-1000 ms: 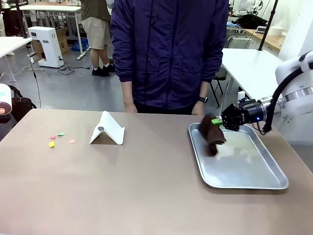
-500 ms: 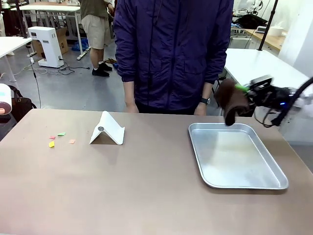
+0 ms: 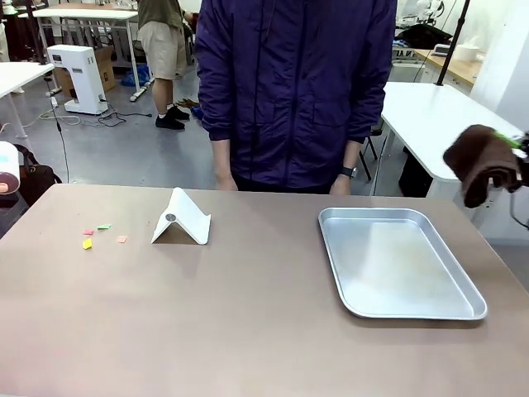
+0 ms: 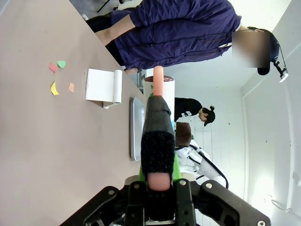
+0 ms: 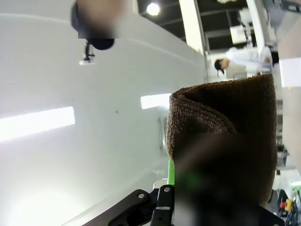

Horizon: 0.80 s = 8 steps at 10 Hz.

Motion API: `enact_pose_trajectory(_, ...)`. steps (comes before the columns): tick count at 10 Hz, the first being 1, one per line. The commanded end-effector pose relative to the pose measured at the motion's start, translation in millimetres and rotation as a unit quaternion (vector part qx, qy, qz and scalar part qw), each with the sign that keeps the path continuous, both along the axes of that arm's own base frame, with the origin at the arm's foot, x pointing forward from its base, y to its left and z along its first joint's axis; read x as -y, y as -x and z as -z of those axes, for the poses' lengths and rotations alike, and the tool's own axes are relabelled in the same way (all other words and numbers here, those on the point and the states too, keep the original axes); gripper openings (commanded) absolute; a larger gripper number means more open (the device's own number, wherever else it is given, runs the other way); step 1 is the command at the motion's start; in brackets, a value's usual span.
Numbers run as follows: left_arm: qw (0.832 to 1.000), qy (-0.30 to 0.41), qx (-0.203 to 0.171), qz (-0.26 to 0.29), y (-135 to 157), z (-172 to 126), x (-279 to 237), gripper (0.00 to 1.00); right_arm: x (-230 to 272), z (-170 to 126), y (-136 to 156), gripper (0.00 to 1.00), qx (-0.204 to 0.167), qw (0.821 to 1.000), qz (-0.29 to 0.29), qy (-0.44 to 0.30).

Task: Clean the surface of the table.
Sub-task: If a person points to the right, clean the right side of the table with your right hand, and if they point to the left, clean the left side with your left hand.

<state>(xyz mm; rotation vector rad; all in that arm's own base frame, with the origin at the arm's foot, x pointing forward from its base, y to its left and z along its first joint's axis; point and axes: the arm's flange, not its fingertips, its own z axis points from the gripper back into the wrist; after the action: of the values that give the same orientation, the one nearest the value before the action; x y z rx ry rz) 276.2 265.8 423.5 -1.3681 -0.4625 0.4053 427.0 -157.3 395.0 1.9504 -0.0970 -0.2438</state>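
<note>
Below-left of right claw (image 3: 502, 149), table (image 3: 248, 331), cloth (image 3: 479, 161) clamped

On view from the near side: one wide brownish-taupe matte table (image 3: 248, 331), one silver rectangular metal tray (image 3: 397, 265), one white folded tent-shaped stand (image 3: 183, 217) and one brown towelling cloth (image 3: 479, 161). Four small paper scraps, one each of pink (image 3: 88, 232), green (image 3: 103, 226), yellow (image 3: 87, 243) and orange (image 3: 121, 239). Two people: one in a navy jacket (image 3: 297, 91), one in khaki shorts (image 3: 161, 41).
</note>
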Motion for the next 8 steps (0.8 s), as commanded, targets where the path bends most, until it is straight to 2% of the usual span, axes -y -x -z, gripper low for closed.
enact_pose_trajectory(1, 1.000, -0.003, 0.000, 0.003, 2.1, -1.9, 0.6, 0.00, 28.8, -1.1, 26.9, 0.08, 0.003, 0.999, 0.044, -0.013)
enact_pose_trajectory(3, 1.000, -0.003, 0.000, 0.003, 2.1, -1.9, 0.6, 0.00, 58.9, 4.9, 50.9, 0.08, 0.018, 0.997, 0.068, -0.026)
enact_pose_trajectory(5, 1.000, -0.003, 0.000, 0.003, 2.1, -1.9, 0.6, 0.00, 55.1, 17.6, 43.4, 0.08, 0.008, 0.997, 0.079, 0.006)
enact_pose_trajectory(6, 1.000, -0.003, 0.000, 0.003, 2.1, -1.9, 0.6, 0.00, 66.0, 6.1, 48.4, 0.08, 0.000, 0.997, 0.079, -0.022)
enact_pose_trajectory(8, 1.000, -0.003, 0.000, 0.003, 2.1, -1.9, 0.6, 0.00, 66.0, 6.1, 48.4, 0.08, 0.000, 0.997, 0.079, -0.022)
